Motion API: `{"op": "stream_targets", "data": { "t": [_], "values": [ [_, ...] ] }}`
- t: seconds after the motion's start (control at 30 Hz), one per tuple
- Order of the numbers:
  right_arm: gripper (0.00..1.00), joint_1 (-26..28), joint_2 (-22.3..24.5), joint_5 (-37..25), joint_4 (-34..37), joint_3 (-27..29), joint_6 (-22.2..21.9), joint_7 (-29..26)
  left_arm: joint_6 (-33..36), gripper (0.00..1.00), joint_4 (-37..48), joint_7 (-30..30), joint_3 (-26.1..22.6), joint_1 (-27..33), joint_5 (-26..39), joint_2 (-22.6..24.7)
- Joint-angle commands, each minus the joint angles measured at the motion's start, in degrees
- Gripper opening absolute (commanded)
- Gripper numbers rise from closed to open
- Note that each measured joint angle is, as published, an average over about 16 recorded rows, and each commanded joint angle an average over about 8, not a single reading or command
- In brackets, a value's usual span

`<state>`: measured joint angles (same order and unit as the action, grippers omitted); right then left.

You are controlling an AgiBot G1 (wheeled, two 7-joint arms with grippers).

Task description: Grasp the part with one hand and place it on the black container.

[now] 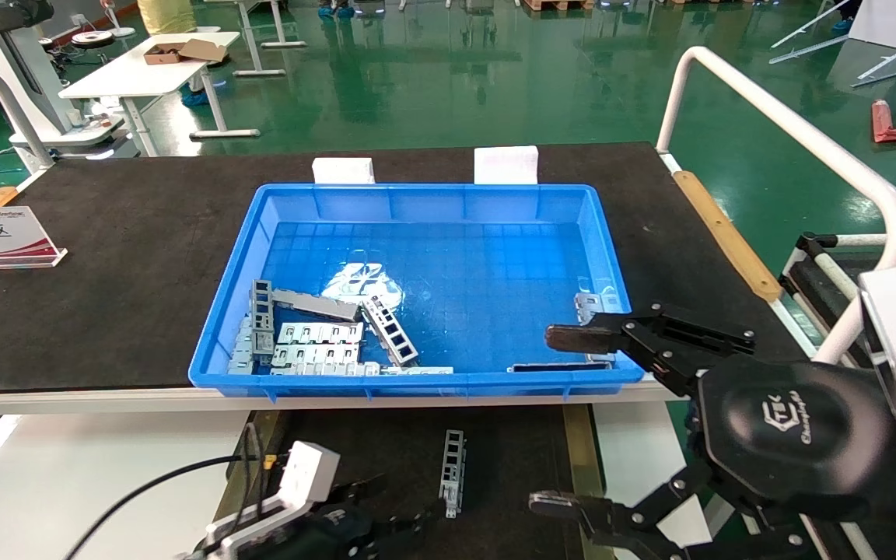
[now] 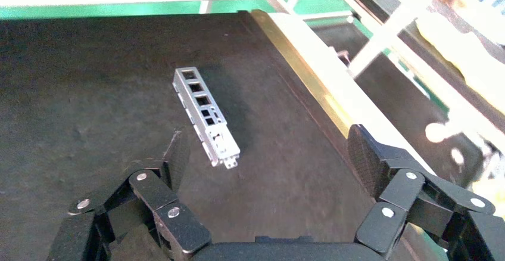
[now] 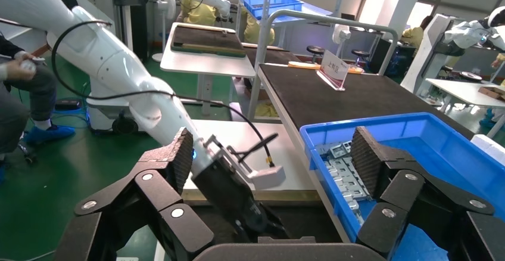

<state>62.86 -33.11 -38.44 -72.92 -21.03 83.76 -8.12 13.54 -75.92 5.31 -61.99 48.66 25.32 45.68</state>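
Looks like the placing step is basically done: one part [image 1: 453, 471] lying flat on the matte floor of the black container [image 1: 495, 451], well on the near side of the blue bin [image 1: 432, 198], touching nothing but the floor. Left pincer [image 2: 268, 154] hovering just next to that part, spread wide, holding nothing, part lying beyond and below the fingertips, clear of both. Right pincer [image 1: 557, 420] hanging off the bin's right near corner, also wide open and empty.

More strips of the same kind piled in the bin's left near corner [image 1: 390, 330], mixed in with flat slotted plates [image 1: 320, 334].

Probably next: back the left pincer off, go over the bin rim, line up across a ladder strip's narrow width. Tricky bit is picking one without snagging the plates underneath.
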Motion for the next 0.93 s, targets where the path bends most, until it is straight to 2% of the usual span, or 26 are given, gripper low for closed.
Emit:
{"op": "stream_targets", "data": {
  "t": [0.03,0.57,0.93],
  "values": [
    [1.0,0.0,0.0,0.0,0.0,0.0,0.0,0.0,3.0,1.0,-0.4,-0.7,0.2,0.2,0.5,-2.1],
    [1.0,0.0,0.0,0.0,0.0,0.0,0.0,0.0,18.5,1.0,-0.7,-6.6,4.4,-0.7,0.2,-13.8],
    [1.0,0.0,0.0,0.0,0.0,0.0,0.0,0.0,21.8,1.0,-0.8,-6.4,6.1,-0.6,-1.9,-17.1]
  ]
}}
